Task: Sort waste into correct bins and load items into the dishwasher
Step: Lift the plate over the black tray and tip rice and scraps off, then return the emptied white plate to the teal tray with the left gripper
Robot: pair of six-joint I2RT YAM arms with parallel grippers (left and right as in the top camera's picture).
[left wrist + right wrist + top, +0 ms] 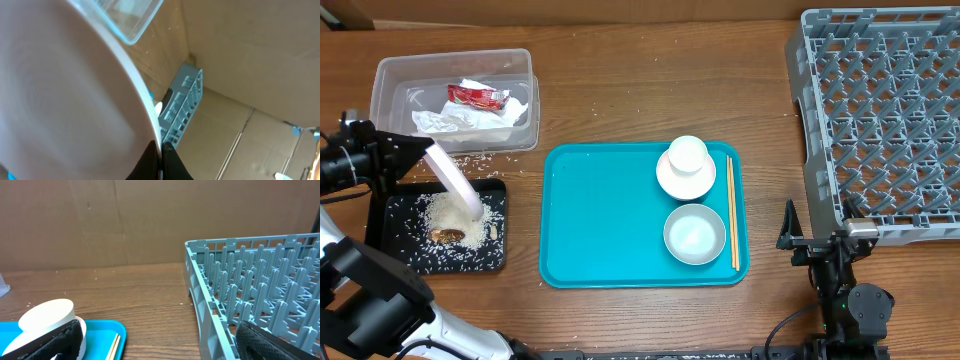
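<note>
My left gripper (161,161) is shut on the rim of the white plate (452,181), which it holds steeply tilted over the black tray (498,255). Rice grains (450,214) and a brown scrap (447,236) lie in a heap on the tray. The clear tub (390,78) holds white napkins (445,120) and the red wrapper (476,96). On the teal tray (600,220) stand a white cup (687,154) in a bowl (686,182), a second bowl (694,234) and chopsticks (732,212). My right gripper (159,342) is open and empty beside the grey dish rack (880,120).
Loose rice grains (470,160) are scattered on the wooden table between the tub and the black tray. The rack fills the right side; in the right wrist view its wall (210,300) is between the gripper's open fingers. Cardboard walls stand behind the table.
</note>
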